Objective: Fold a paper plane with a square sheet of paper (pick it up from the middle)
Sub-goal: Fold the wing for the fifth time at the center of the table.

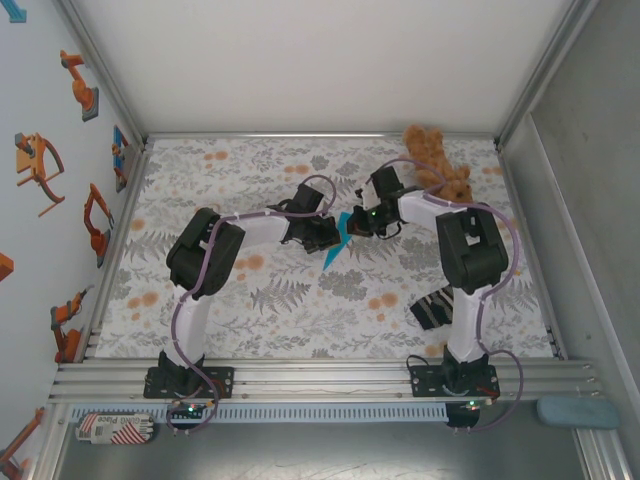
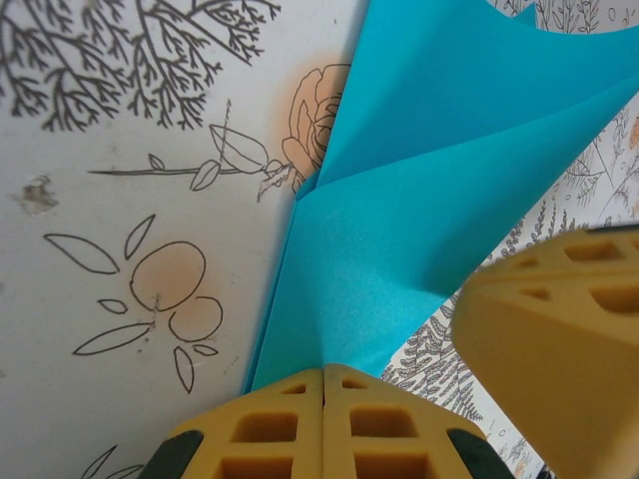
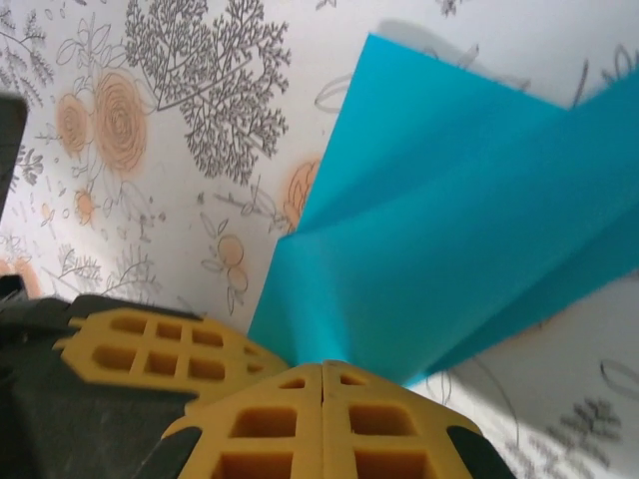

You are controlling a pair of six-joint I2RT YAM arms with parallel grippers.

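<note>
Both grippers are clamped on the paper (image 1: 338, 240) at mid-table!
The left gripper (image 2: 322, 374) and right gripper (image 3: 321, 367) each have their jaws pressed flat on the creased blue sheet, close together over the floral table (image 1: 250, 180). The risk: if they pull unevenly, the thin paper may tear or slip, skewing the fold.

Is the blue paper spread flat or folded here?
Folded: overlapping flaps meet along creases on the blue paper, pinched by the shut left claw and right claw.
</note>
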